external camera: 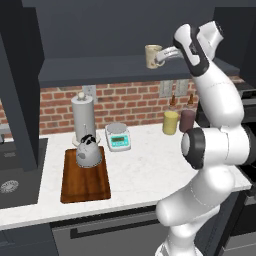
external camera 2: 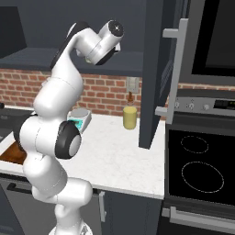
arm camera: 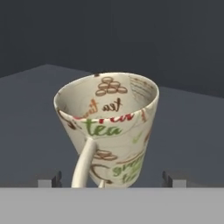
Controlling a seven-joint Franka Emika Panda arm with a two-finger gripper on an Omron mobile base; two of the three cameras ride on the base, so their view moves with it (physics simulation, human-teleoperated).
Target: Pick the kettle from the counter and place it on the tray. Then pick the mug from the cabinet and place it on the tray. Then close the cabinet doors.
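Gripper (external camera: 161,56) was at the cabinet shelf (external camera: 100,67), jaws wide apart w/ one fingertip (arm camera: 49,180) either side of the mug (arm camera: 109,131); no contact visible, mug not clamped. Hand view: mug upright on shelf, loop handle pointing toward camera, "tea" lettering on wall & inside. Left base view: mug near shelf's middle, arm (external camera: 215,100) reaching up to it. Below, kettle (external camera: 89,151) sat on the tray's (external camera: 85,187) far end, tray on counter (external camera: 145,170). Scale (external camera: 118,137) just beside tray; paper-towel roll (external camera: 83,117) behind kettle. Yellow cup (external camera: 170,122) & maroon cup (external camera: 187,120) stood by brick wall. Cabinet door (external camera 2: 153,69) stood open.
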